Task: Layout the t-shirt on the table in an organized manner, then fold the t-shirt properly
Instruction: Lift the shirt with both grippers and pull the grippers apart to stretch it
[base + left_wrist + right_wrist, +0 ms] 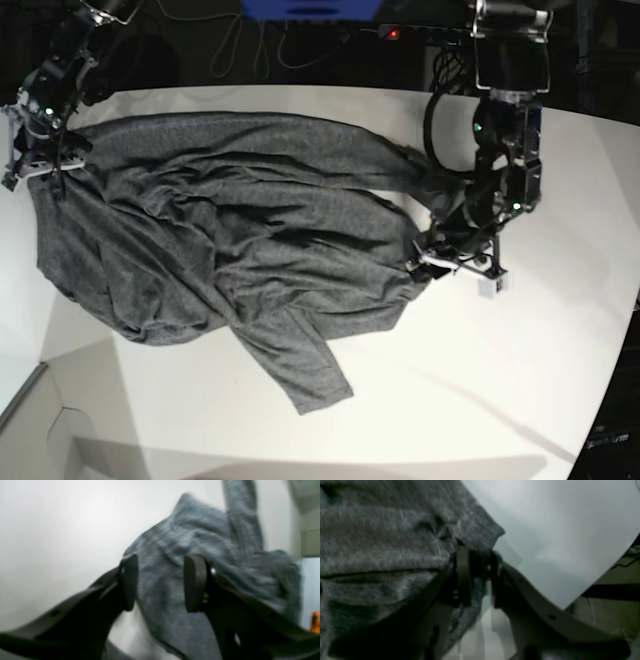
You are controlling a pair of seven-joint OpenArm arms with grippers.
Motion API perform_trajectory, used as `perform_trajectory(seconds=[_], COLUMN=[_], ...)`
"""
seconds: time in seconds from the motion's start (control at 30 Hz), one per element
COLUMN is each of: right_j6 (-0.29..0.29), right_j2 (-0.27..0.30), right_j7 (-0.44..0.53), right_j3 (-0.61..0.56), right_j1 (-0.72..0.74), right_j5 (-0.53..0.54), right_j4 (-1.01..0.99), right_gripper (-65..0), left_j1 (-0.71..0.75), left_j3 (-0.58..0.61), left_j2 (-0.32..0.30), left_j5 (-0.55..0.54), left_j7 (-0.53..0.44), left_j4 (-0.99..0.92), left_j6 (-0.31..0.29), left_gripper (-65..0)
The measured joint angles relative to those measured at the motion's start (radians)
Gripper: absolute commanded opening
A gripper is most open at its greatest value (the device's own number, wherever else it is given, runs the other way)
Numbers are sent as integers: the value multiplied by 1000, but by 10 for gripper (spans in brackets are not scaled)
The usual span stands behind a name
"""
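The dark heather-grey knit t-shirt with long sleeves (230,250) is lying rumpled and spread across the large smooth white table (480,360), its body stretching from one arm to the other and one sleeve trailing toward the near edge. In the left wrist view, the left gripper (160,582) is standing with its two black pads clearly parted, grey cloth showing in the gap between them without being pinched; the fabric is lying loose beneath and beyond the pads. In the base view this gripper (450,258) is hovering at the shirt's edge. The right gripper (478,580) is sitting at the opposite edge of the shirt, its dark fingers (463,577) only slightly apart with a bunch of fabric between them; whether it is gripping that cloth I cannot tell.
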Motion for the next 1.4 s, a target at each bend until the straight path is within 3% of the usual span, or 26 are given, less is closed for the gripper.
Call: perform_trajectory(seconds=[0.13, 0.23, 0.3, 0.5, 0.83, 1.17, 1.23, 1.4], right_j6=[0, 0, 0, 0, 0, 0, 0, 0], right_j2=[-1, 0, 0, 0, 0, 0, 0, 0], right_j7=[0, 0, 0, 0, 0, 0, 0, 0], right_j3=[0, 0, 0, 0, 0, 0, 0, 0], right_j1=[-5, -12, -18, -18, -17, -15, -16, -17], right_j5=[1, 0, 0, 0, 0, 0, 0, 0], right_j4=[0, 0, 0, 0, 0, 0, 0, 0], right_gripper=[-509, -509, -510, -510, -510, -510, -510, -510], left_j1=[-60, -71, -52, -18, -73, -124, -132, -123], left_j3=[38, 55, 55, 53, 53, 59, 63, 61], left_j2=[-2, -3, -3, -8, 0, 18, 24, 19], left_j5=[-12, -11, -5, -5, -2, 2, -2, -2], left_j7=[-83, -87, -48, -58, -66, -66, -65, -64], left_j4=[-104, -114, -57, 122, -92, -145, -163, -166], left_j6=[-10, -10, 6, 3, 2, 2, 1, 0], left_gripper=[-362, -364, -364, -362, -362, -370, -416, -650])
